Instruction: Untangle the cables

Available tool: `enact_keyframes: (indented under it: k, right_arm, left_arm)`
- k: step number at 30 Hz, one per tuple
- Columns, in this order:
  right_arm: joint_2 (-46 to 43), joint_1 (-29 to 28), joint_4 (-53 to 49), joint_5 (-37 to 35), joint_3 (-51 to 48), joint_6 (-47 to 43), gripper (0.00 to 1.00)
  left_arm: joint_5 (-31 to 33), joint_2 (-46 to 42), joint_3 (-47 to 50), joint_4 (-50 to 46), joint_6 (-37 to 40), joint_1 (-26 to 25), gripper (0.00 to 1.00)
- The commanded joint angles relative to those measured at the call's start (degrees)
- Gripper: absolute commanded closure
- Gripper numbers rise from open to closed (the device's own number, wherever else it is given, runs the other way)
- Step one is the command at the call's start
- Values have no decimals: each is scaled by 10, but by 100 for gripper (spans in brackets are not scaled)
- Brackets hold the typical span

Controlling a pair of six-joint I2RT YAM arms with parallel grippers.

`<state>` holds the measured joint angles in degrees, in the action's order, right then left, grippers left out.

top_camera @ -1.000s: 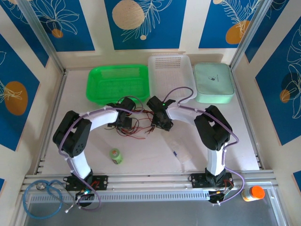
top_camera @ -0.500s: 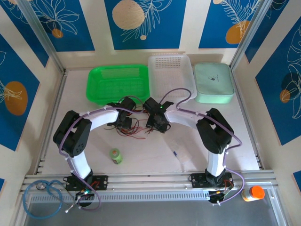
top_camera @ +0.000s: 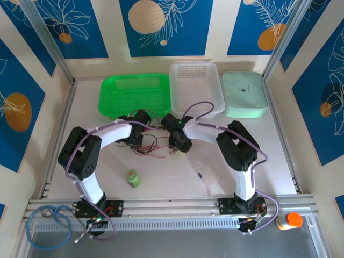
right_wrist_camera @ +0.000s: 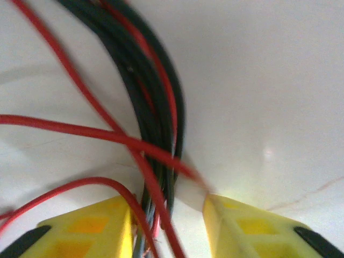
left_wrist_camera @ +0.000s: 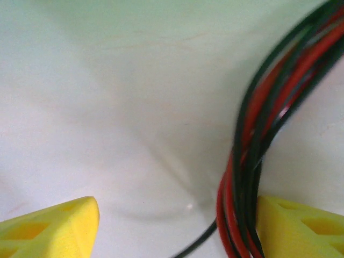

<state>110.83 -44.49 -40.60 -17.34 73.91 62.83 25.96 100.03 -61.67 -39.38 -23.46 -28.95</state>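
The cables (top_camera: 156, 144) lie as a loose red-and-black tangle near the middle of the bench (top_camera: 166, 185). I flank them, my left fingers (top_camera: 141, 141) at their 9 o'clock and my right fingers (top_camera: 179, 146) at their 3 o'clock. I judge this lets each side take a different part and draw the knot apart.

In the left wrist view my fingers stand wide apart. A bundle of strands leans on the pad (left_wrist_camera: 293, 228) at 3 o'clock, well clear of the other. In the right wrist view the fingers are narrower but parted. The dark bundle and a red strand run between them, hugging the 9 o'clock side with a gap to the other, so nothing looks pinched yet.

Toward 6 o'clock the bench is bare except for a small green bottle (top_camera: 132, 178) at 7 and a clear bag (top_camera: 207, 171) at 5. Toward 12 the green tray (top_camera: 134, 95) and white basket (top_camera: 194, 86) sit close, so pulling sideways or nearward looks safer.
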Motion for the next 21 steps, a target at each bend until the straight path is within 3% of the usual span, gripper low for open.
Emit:
enact_keyframes:
  k: [1, 9, 14, 18, 21]
  right_arm:
    - [-29, 28, -60, -41, -40, -17, 65]
    - [-49, 72, -106, -59, -18, -127, 71]
    - [-56, 88, -118, -78, -20, -169, 82]
    - [-69, 89, -134, -102, -16, -197, 81]
    - [-86, 87, -139, -106, -10, -232, 74]
  left_arm:
    - [47, -28, -9, -50, 14, 18, 24]
    - [33, 3, -5, -21, 28, 35, 25]
    - [43, 15, -10, -10, 40, 35, 25]
    - [60, 9, -21, -3, 60, 35, 25]
    - [61, 2, -37, 5, 80, 35, 25]
